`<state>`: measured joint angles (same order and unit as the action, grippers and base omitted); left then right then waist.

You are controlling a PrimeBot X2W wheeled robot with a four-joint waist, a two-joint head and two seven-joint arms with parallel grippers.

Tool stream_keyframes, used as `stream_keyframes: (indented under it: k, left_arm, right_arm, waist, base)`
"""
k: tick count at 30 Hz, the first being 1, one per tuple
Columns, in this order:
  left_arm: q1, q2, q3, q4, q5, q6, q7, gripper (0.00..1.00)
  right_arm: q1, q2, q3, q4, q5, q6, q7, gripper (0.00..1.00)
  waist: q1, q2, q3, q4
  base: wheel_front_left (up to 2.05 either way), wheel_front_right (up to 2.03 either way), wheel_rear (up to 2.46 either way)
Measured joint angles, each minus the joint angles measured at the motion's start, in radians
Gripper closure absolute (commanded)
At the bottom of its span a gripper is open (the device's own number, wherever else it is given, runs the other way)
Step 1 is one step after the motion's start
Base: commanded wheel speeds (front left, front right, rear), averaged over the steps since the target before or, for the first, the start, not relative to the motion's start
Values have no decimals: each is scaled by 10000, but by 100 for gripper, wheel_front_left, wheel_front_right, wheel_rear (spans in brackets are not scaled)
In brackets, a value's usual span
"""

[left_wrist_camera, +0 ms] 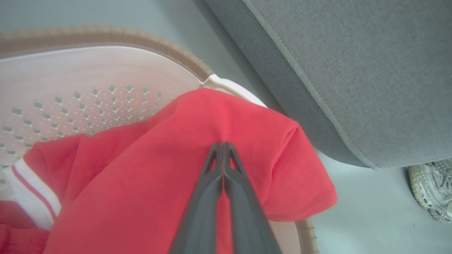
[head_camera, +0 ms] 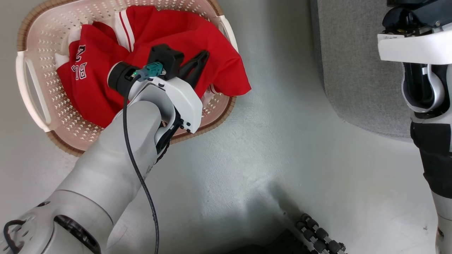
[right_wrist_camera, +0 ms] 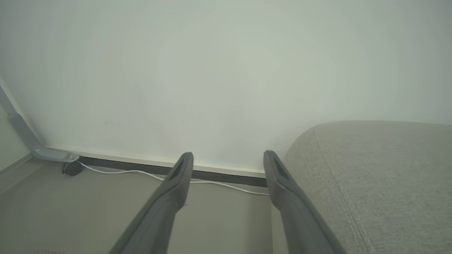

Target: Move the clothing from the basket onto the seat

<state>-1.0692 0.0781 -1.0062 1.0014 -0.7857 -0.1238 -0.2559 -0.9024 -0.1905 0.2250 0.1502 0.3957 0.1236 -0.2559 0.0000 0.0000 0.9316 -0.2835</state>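
Note:
The red clothing (head_camera: 176, 31) with white trim and lettering lies heaped in the cream perforated basket (head_camera: 42, 46), one edge draped over the rim nearest the seat. My left gripper (head_camera: 202, 56) reaches down into the basket. In the left wrist view its fingertips (left_wrist_camera: 223, 144) are pressed together, pinching a fold of the clothing (left_wrist_camera: 141, 176) near the basket (left_wrist_camera: 88, 70) rim. The grey seat (head_camera: 353, 70) stands to the right of the basket, across a strip of floor. My right gripper (right_wrist_camera: 229, 158) hangs open and holds nothing, beside the seat (right_wrist_camera: 370, 176).
A pale floor gap separates the basket from the seat (left_wrist_camera: 353, 70). A person's shoe (left_wrist_camera: 430, 190) rests on the floor by the seat's corner. A white cable (right_wrist_camera: 141, 173) runs along the wall base. My base's rollers (head_camera: 317, 233) sit at the bottom.

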Motion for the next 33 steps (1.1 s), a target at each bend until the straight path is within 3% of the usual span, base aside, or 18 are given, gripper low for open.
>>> stream_keyframes:
  k: [5, 13, 27, 33]
  left_arm:
    - [7, 107, 297, -360, 31, 0, 2, 100]
    - [950, 153, 1649, -1131, 715, 2, 2, 100]
    - [3429, 35, 4040, -2550, 2178, 0, 4, 100]
    - [4226, -104, 4428, -3135, 2520, 2, 4, 100]
  right_arm:
    - [15, 13, -234, 132, 0, 0, 0, 0]
    - [440, -4, -257, 583, -6, 0, 0, 0]
    - [1732, -71, -491, 1605, -311, 0, 0, 0]
    - [2601, -44, -571, 2157, -349, 0, 2, 0]
  waist:
    - [0, 0, -287, 98]
    - [0, 0, -1165, 319]
    - [0, 0, -3472, 844]
    - [0, 0, -4564, 1142]
  base:
    - [0, 0, 0]
    - [0, 0, 0]
    - [0, 0, 0]
    - [0, 0, 0]
